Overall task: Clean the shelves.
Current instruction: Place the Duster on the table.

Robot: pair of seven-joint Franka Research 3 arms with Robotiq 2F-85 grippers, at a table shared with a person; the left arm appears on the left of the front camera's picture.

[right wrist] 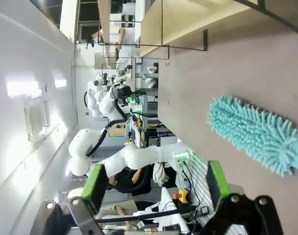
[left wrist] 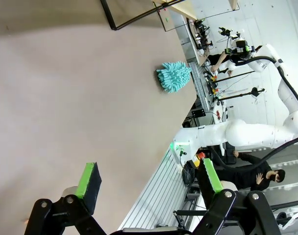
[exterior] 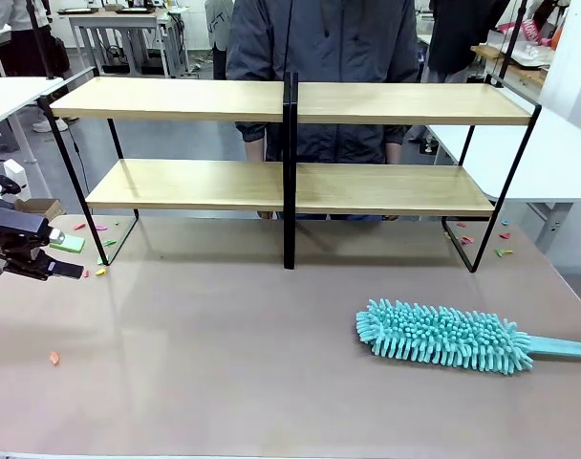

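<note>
Light-wood boards: formed the shelves (exterior: 290,186), two tiers on a thin black frame with a central black upright, stood across the far half of the worktop (exterior: 224,354)
Shelf surfaces: both tiers bare
Person (exterior: 319,57): stood just behind the shelves in a dark jacket, fingertips showing below the lower board
Duster (exterior: 443,335): teal, fluffy head lay flat on the worktop at the near right, well apart from the shelves, handle running off toward the right edge
Scraps (exterior: 97,229): small coloured bits scattered on the worktop by both outer legs of the frame, one orange bit alone at the near left
Left end effector (left wrist: 149,181): hung at the left edge of the worktop, green pads wide apart, nothing between them
Right end effector (right wrist: 156,183): pads spread fully apart, nothing held, duster head ahead of it on the worktop
Left arm: black wrist seen low at the left, near a green block and a cardboard box
</note>
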